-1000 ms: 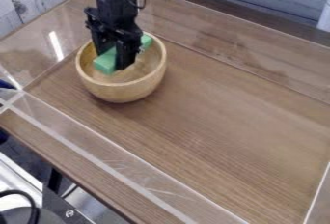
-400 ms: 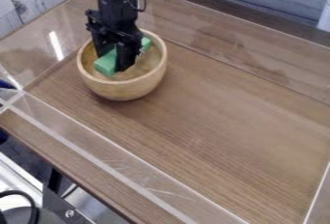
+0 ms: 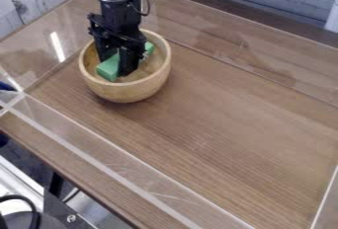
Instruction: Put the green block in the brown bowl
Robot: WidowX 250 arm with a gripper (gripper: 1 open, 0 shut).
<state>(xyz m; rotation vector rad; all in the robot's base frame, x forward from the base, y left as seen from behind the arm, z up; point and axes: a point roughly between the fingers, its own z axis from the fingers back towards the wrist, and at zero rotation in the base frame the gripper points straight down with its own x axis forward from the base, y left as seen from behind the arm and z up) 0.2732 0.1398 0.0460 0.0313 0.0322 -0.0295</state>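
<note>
Resting tilted, green block [image 3: 111,68] inside brown bowl [image 3: 128,88].

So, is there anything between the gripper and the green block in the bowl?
Nothing shows between them. In the camera view the gripper reaches down into the brown bowl, and its fingers straddle the green block, which lies inside.

There is one round, deep bowl of light tan-brown wood [image 3: 128,85]. There is one small flat matte green block [image 3: 111,68], lying inside that bowl. One black robot gripper [image 3: 118,63] reaches down into it. One brown wood-grain table [image 3: 224,124] bears everything.
</note>
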